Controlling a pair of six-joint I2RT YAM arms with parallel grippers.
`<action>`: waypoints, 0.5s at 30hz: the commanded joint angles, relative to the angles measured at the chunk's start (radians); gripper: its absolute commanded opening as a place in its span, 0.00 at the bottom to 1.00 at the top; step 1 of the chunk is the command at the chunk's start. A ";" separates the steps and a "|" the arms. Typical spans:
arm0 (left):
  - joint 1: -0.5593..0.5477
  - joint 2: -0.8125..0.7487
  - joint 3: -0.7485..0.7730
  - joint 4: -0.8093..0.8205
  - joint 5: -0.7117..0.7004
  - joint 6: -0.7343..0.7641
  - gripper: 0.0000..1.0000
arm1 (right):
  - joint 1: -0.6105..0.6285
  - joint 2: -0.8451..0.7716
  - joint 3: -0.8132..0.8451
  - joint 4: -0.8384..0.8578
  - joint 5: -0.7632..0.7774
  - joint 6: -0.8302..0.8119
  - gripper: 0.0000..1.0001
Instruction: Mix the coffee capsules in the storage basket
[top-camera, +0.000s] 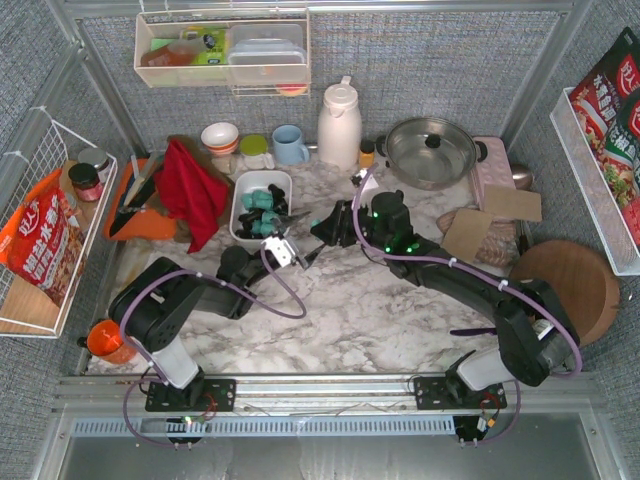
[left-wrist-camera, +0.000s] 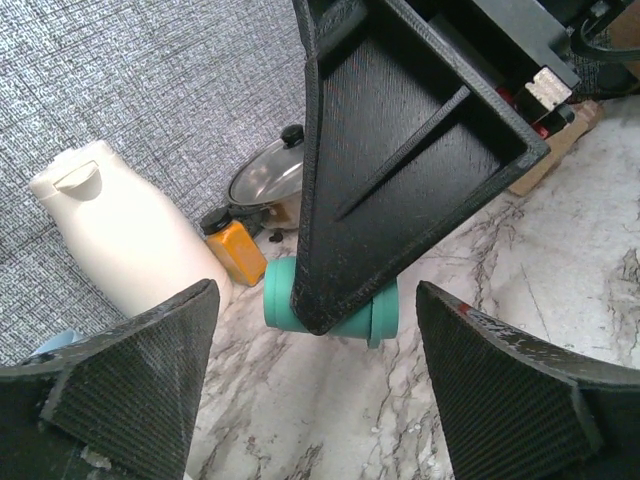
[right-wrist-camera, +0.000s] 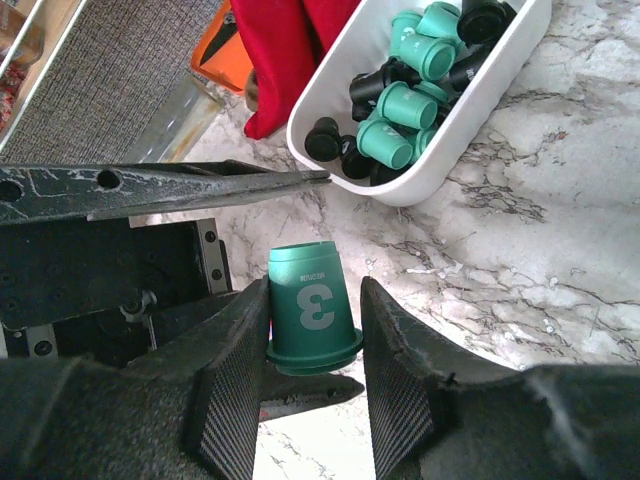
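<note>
The white storage basket (top-camera: 240, 205) (right-wrist-camera: 480, 110) stands left of centre on the marble table and holds several teal-green and black coffee capsules (right-wrist-camera: 405, 105). My right gripper (right-wrist-camera: 312, 290) (top-camera: 322, 230) is shut on one teal capsule (right-wrist-camera: 310, 305) marked "3", held well above the table in front of the basket. My left gripper (left-wrist-camera: 318, 330) (top-camera: 285, 248) faces it with its jaws open. In the left wrist view that capsule (left-wrist-camera: 280, 295) lies between the left fingers (left-wrist-camera: 150, 370) without touching them, partly hidden by a right finger.
A red cloth (top-camera: 190, 190) lies left of the basket. Behind it stand a white thermos (top-camera: 339, 125), a blue mug (top-camera: 290, 145), a small orange jar (left-wrist-camera: 235, 250) and a steel pot (top-camera: 430, 150). Cardboard pieces (top-camera: 470, 235) and a round wooden board (top-camera: 570, 285) lie to the right.
</note>
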 joint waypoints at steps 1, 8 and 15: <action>-0.004 0.005 0.006 0.028 -0.004 0.023 0.84 | 0.006 -0.002 -0.003 0.033 -0.012 0.006 0.27; -0.010 0.010 0.009 0.030 -0.023 0.032 0.63 | 0.006 0.002 -0.014 0.063 -0.023 0.038 0.28; -0.011 0.006 -0.006 0.029 -0.035 0.033 0.29 | 0.006 -0.022 -0.013 0.046 -0.006 0.031 0.49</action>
